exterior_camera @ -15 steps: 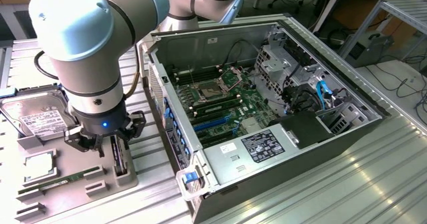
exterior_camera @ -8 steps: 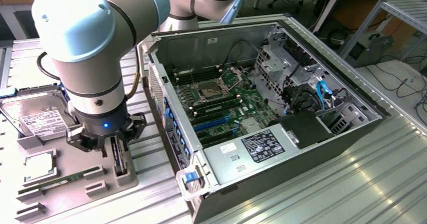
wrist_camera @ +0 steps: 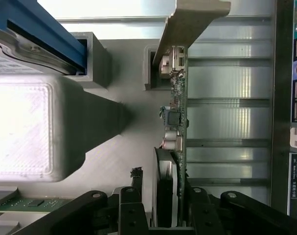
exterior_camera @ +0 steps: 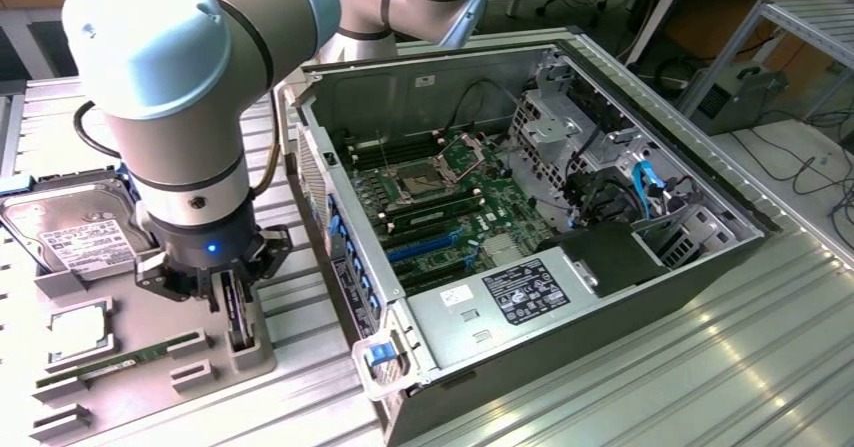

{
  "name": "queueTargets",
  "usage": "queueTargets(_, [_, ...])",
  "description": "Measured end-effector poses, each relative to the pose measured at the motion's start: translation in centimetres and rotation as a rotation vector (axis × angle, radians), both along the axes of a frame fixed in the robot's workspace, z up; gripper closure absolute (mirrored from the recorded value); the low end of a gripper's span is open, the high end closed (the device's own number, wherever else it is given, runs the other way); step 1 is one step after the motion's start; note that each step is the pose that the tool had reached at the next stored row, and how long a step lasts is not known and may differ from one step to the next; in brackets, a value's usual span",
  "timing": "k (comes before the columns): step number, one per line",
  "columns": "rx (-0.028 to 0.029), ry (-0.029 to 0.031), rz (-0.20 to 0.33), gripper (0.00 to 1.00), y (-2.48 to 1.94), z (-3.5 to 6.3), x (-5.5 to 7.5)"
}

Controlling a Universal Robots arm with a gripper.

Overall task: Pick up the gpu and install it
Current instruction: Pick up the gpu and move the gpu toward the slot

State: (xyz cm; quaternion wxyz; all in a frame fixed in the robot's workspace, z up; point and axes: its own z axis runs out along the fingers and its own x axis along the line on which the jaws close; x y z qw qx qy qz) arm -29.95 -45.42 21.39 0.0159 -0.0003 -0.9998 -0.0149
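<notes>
Wrist view: gpu [wrist_camera: 175, 112] stood on edge in its tray [wrist_camera: 128, 147] slot, jaws apart either side, not yet clamped. Pick unfinished; install into case [exterior_camera: 674, 132] remained.

The exterior view looks steeply down from high up, with the arm [exterior_camera: 174, 97] close in the upper left and the open computer case [exterior_camera: 534, 217] at centre. The wrist view looks straight down from very near. Both views share the gpu [exterior_camera: 238, 312] [wrist_camera: 180, 98] on the grey tray [exterior_camera: 147, 387] [wrist_camera: 128, 147].

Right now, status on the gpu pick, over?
Tool low over the gpu. Card on edge, seated in the grey tray, not lifted. Nothing in the way; computer case alongside.
</notes>
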Motion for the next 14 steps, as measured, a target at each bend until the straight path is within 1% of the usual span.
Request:
queueTargets(1, [-0.0044,0.0001,0.000,0.61,0.03,0.15,0.03])
queueTargets(2, [-0.0063,0.0002,0.000,0.61,0.06,0.24,0.05])
queueTargets(4, [-0.0077,-0.0001,-0.001,0.61,0.20,0.25,0.07])
queueTargets(5, [-0.0096,0.0002,0.000,0.61,0.38,0.26,0.10])
queueTargets(7, [-0.0101,0.0001,0.000,0.61,0.49,0.25,0.12])
queueTargets(10, [-0.0104,0.0002,0.000,0.61,0.50,0.26,0.13])
queueTargets(11, [-0.0103,0.0009,0.000,0.69,0.50,0.35,0.39])
queueTargets(12, [-0.0102,0.0010,-0.001,0.69,0.50,0.53,0.40])
queueTargets(13, [-0.0104,0.0036,0.000,0.72,0.50,0.54,0.54])
queueTargets(14, [-0.0104,0.0046,0.000,0.72,0.50,0.54,0.60])
